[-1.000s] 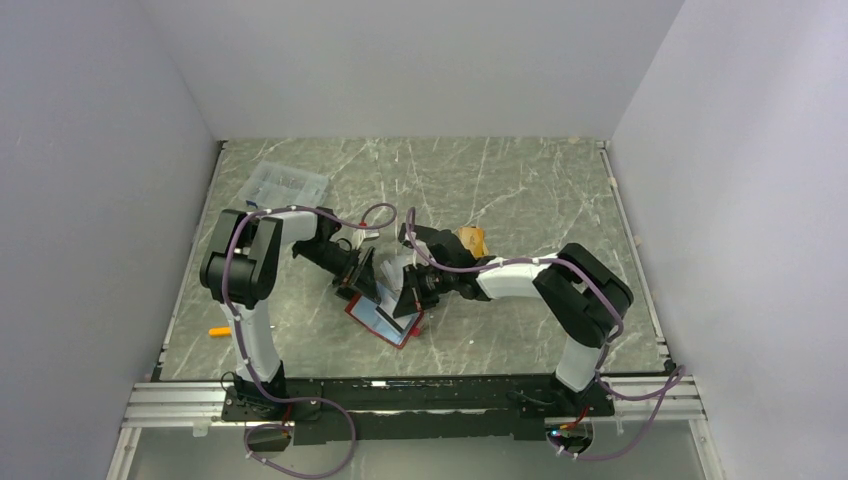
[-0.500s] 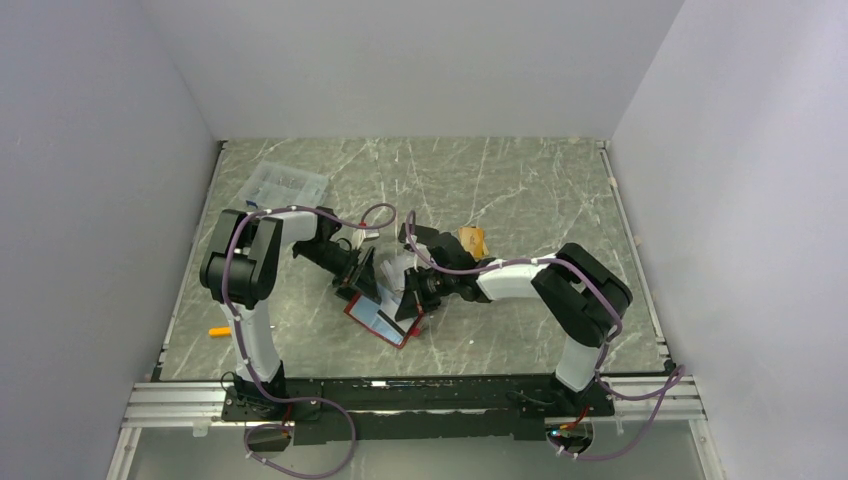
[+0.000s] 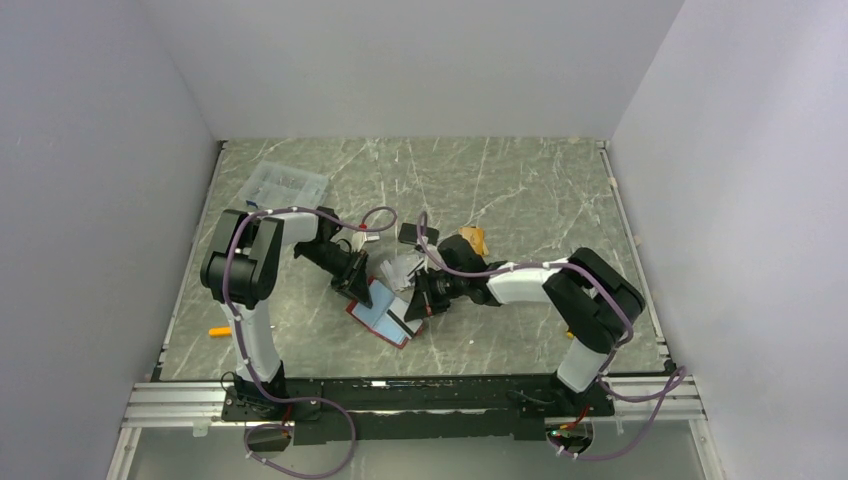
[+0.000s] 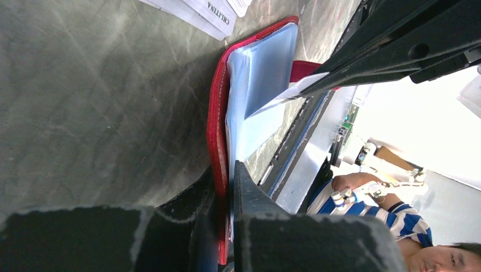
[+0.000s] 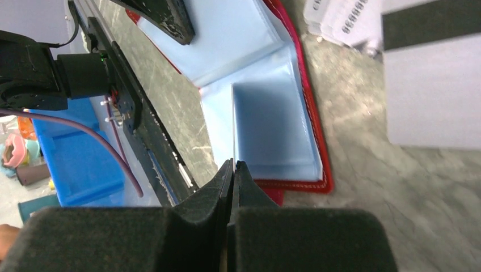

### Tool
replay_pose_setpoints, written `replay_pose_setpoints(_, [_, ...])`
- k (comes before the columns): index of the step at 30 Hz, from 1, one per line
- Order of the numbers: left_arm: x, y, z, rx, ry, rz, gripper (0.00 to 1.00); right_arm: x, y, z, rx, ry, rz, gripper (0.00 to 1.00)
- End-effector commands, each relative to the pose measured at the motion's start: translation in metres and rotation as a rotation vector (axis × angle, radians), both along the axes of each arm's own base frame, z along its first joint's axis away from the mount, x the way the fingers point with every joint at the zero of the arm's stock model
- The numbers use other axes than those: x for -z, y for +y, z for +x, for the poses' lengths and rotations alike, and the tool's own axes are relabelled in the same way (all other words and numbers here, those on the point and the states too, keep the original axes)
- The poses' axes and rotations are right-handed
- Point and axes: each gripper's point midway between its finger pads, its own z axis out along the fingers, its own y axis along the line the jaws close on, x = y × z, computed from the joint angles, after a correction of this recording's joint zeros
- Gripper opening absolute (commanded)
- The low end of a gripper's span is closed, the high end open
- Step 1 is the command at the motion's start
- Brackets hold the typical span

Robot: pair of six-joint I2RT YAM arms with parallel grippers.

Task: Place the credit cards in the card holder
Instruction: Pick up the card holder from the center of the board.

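The card holder [image 3: 388, 315] lies open on the marble table, red cover down and pale blue sleeves up. My left gripper [image 4: 224, 170] is shut on its near edge, pinching the red cover [image 4: 218, 113] and a blue sleeve together. My right gripper [image 5: 233, 162] is shut on a thin white credit card [image 5: 233, 130], seen edge-on. The card's tip sits at the mouth of a blue sleeve [image 5: 272, 124]. In the left wrist view this card [image 4: 295, 89] slants down onto the sleeves. More pale credit cards [image 3: 400, 267] lie loose just behind the holder.
A clear plastic compartment box [image 3: 286, 184] stands at the back left. A tan object [image 3: 472, 240] lies behind the right arm, and a small orange item [image 3: 218, 331] sits near the left edge. A grey-white card with a dark stripe [image 5: 431, 85] lies beside the holder.
My left gripper has closed from wide open onto the holder's edge. The right gripper has moved its card down and a little right, onto the blue sleeves.
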Motion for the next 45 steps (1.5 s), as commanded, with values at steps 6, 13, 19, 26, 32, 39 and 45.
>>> replay_pose_setpoints(6, [-0.053,-0.038,0.018,-0.031,-0.027,-0.203,0.1,-0.029,-0.031,0.022,0.149,-0.117,0.034,0.0])
replay_pose_setpoints(13, [-0.114,-0.09,0.026,0.03,-0.112,-0.382,0.11,-0.095,-0.067,0.044,0.355,-0.323,0.116,0.0])
replay_pose_setpoints(19, [-0.161,-0.116,0.066,-0.015,-0.261,-0.502,0.11,-0.156,-0.102,0.066,0.684,-0.554,0.34,0.0])
replay_pose_setpoints(26, [-0.255,-0.124,0.092,-0.05,-0.427,-0.656,0.1,-0.234,-0.119,0.083,0.851,-0.815,0.455,0.0])
replay_pose_setpoints(32, [-0.31,-0.12,0.08,-0.023,-0.494,-0.709,0.0,-0.289,-0.116,0.083,0.871,-0.884,0.614,0.0])
replay_pose_setpoints(39, [-0.35,-0.108,0.047,0.062,-0.515,-0.763,0.0,-0.344,-0.12,0.071,0.87,-0.947,0.799,0.0])
replay_pose_setpoints(45, [-0.378,-0.096,0.009,0.186,-0.567,-0.867,0.0,-0.391,-0.115,0.052,0.797,-0.968,1.003,0.0])
